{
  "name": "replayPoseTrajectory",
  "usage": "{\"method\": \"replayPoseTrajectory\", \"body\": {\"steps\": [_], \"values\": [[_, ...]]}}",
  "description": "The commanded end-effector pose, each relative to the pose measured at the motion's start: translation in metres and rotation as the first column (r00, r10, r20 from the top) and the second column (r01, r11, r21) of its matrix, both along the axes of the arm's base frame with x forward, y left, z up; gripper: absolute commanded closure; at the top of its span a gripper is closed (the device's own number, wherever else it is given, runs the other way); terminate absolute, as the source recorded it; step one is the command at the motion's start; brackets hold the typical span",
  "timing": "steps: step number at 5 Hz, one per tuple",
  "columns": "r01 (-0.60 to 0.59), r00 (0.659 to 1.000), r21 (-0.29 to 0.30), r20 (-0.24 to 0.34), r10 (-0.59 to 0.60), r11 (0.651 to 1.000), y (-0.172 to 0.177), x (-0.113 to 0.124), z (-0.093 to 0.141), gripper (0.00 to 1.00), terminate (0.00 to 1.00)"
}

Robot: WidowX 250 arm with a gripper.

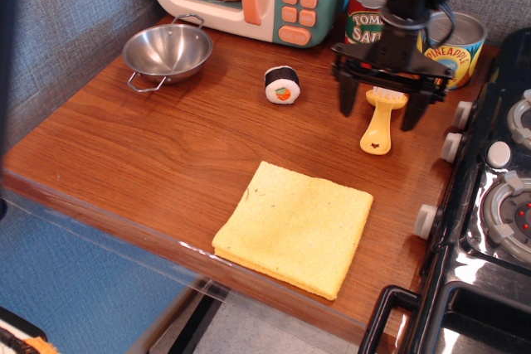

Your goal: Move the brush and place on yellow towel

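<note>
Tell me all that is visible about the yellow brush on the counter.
The brush is small, yellow and plastic-looking, with a flat rounded handle pierced by a small hole near its end. It lies flat on the wooden counter, handle pointing toward the front edge, its bristle end partly hidden behind the gripper. The open fingers straddle it; contact cannot be confirmed. The yellow towel lies apart, nearer the front.

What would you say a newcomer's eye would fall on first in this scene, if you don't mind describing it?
Probably the black gripper, hanging open right over the yellow brush at the back right of the wooden counter, one finger on each side of it. Next comes the bright yellow towel, lying flat near the front edge. Behind the arm stand the tomato sauce can and the pineapple slices can, and a toy sushi roll sits mid-counter.
</note>
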State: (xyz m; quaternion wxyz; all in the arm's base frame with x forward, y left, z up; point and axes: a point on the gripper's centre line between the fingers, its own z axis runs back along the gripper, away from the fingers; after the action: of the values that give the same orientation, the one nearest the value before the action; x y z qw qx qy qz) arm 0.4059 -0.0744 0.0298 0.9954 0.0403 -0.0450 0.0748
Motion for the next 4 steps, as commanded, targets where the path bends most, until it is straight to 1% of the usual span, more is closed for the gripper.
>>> {"method": "replayPoseTrajectory", "body": {"steps": [1,2,3,4], "values": [[-0.046,0.999,0.006,0.023,0.046,0.999,0.002,0.027,-0.008,0.00,0.00],[-0.036,0.999,0.019,0.026,0.035,0.999,0.005,0.030,-0.012,1.00,0.00],[-0.017,1.000,0.010,0.019,0.017,1.000,0.004,0.028,-0.008,1.00,0.00],[-0.001,1.000,-0.002,0.025,0.001,1.000,0.007,0.023,0.003,1.00,0.00]]}}
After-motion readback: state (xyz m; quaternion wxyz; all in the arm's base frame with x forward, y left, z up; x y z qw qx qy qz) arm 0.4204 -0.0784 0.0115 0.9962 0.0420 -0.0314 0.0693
